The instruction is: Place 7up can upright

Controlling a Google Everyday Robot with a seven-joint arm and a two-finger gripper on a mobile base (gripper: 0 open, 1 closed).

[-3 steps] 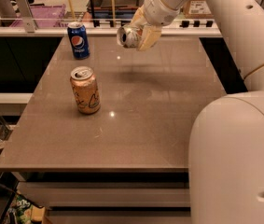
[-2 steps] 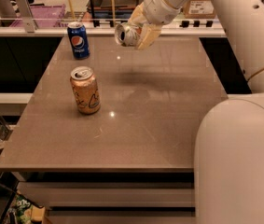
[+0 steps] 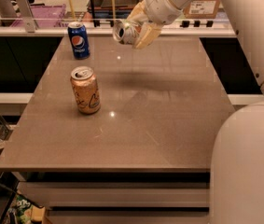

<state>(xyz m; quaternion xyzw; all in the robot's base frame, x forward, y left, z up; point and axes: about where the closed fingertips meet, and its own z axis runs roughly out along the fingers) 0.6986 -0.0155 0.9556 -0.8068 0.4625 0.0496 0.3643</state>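
1. Currently the 7up can hangs in the air over the far part of the table. It lies on its side with its silver top turned left and touches no surface.
2. I note the gripper is clamped around the can's body, up near the table's back edge.
3. Progress, my judgement: pick-up and lift are done. Left to do: turn the can vertical, lower it onto bare tabletop, let go. Roughly halfway.
4. Writing: I can read no lettering on the 7up can. The Pepsi can shows its logo and stands upright at far left. The orange-gold can stands upright nearer me; its dark curling mark is illegible.
5. The cardboard box behind the table carries a white label, unreadable.
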